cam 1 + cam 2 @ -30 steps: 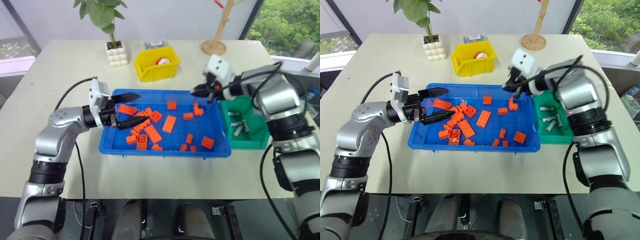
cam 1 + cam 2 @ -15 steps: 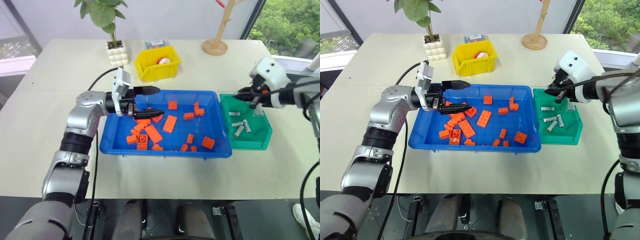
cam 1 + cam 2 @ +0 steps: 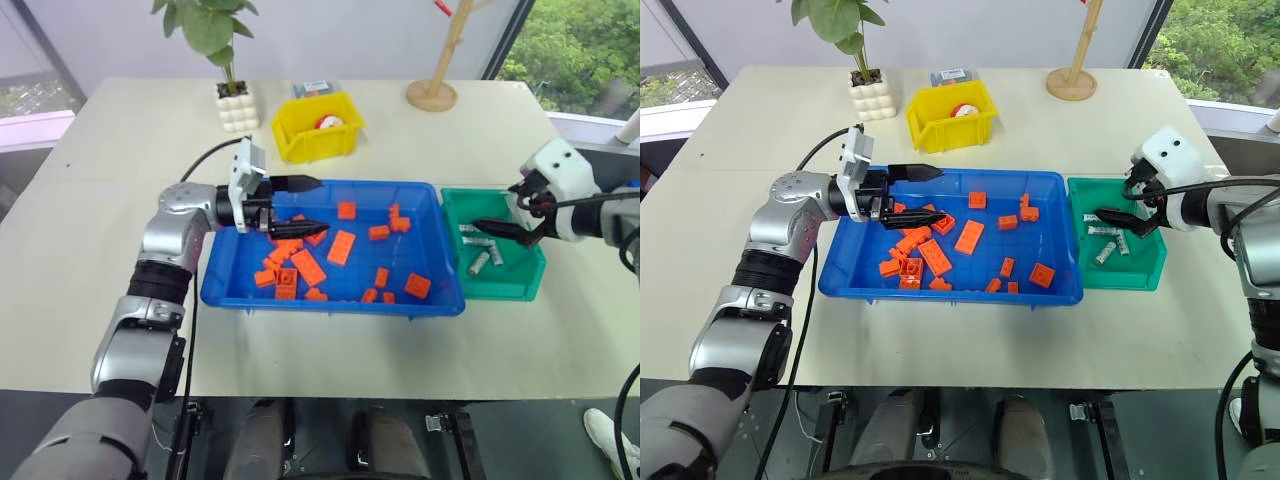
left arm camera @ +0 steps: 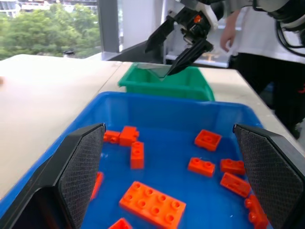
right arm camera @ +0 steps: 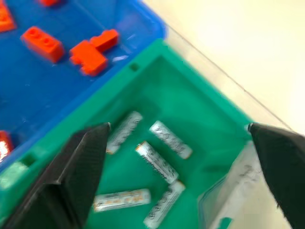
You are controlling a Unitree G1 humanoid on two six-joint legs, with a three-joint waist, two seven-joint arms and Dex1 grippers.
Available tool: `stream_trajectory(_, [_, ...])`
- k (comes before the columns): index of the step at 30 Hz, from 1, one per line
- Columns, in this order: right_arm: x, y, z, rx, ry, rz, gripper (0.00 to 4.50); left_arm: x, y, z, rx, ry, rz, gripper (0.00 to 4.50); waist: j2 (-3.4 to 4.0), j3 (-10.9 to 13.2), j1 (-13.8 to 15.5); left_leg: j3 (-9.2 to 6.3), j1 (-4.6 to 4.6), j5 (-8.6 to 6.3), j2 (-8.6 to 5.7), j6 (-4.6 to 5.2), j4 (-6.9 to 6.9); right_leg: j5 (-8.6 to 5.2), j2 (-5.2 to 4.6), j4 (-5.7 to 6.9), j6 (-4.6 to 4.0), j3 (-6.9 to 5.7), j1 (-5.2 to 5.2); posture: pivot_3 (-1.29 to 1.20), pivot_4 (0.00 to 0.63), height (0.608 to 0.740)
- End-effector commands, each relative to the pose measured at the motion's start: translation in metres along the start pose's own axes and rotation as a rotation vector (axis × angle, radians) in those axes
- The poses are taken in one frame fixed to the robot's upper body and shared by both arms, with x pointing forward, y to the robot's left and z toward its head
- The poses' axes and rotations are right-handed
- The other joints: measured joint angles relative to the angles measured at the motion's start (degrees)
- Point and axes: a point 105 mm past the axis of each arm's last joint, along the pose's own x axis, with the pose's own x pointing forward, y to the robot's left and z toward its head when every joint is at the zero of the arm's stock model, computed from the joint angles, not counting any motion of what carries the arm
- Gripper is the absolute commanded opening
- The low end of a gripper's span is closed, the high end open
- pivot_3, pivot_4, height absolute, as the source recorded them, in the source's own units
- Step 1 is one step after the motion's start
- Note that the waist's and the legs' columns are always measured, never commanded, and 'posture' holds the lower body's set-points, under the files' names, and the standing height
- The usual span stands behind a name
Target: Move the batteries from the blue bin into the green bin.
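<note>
- cream table [image 3: 120, 300] by big windows with green trees outside; a potted plant [image 3: 228, 70], a small yellow bin [image 3: 316, 125] and a wooden stand [image 3: 436, 60] sit along its far side.
- blue bin [image 3: 240, 290] at the table's middle, holding scattered orange bricks [image 3: 306, 266]; no silvery cylinder can be made out among them.
- green bin [image 3: 520, 285] just beside the blue bin's right end, the two rims touching or nearly so.
- batteries [image 5: 155, 160]: five lie loose on the green bin's floor in the right wrist view, at mixed angles, some touching end to side.
- a clear plastic scrap [image 5: 228, 191] leans in one corner of the green bin.
- right gripper [image 3: 512, 222] hangs over the green bin, its fingers [image 5: 71, 176] spread wide apart with nothing between them.
- left gripper [image 3: 300, 205] reaches level over the blue bin's far left corner, pointing right; fingers [image 4: 78, 167] wide apart, nothing held, above the bricks.
- a person stands beyond the table's right end in the left wrist view.
</note>
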Motion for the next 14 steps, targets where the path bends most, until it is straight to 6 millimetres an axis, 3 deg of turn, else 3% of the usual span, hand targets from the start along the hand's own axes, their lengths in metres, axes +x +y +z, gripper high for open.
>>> stream_trajectory(1, [-0.004,-0.026,0.019,0.008,-0.099,-0.136,4.48,-0.019,0.017,0.028,0.080,-0.062,0.119,4.50,0.00,0.00,-0.17,0.00,0.00,0.00,0.01,0.00,0.00,0.00,0.01,0.00,0.00,0.00,-0.01,0.00,0.150,0.739])
stream_trajectory(7, [0.005,-0.053,0.012,0.068,-0.167,-0.289,4.48,-0.066,0.033,0.050,0.114,-0.097,0.329,4.50,0.00,0.00,-0.19,0.00,-0.01,0.00,0.00,0.00,0.00,0.00,-0.01,0.01,0.00,-0.01,-0.01,0.00,0.150,0.739])
stream_trajectory(14, [0.000,-0.091,0.006,0.167,-0.273,-0.504,4.48,-0.135,0.031,0.062,0.142,-0.073,0.595,4.50,0.01,0.00,-0.55,0.00,0.00,0.00,0.00,-0.01,-0.02,0.00,-0.04,0.03,0.00,-0.01,-0.02,0.00,0.150,0.739])
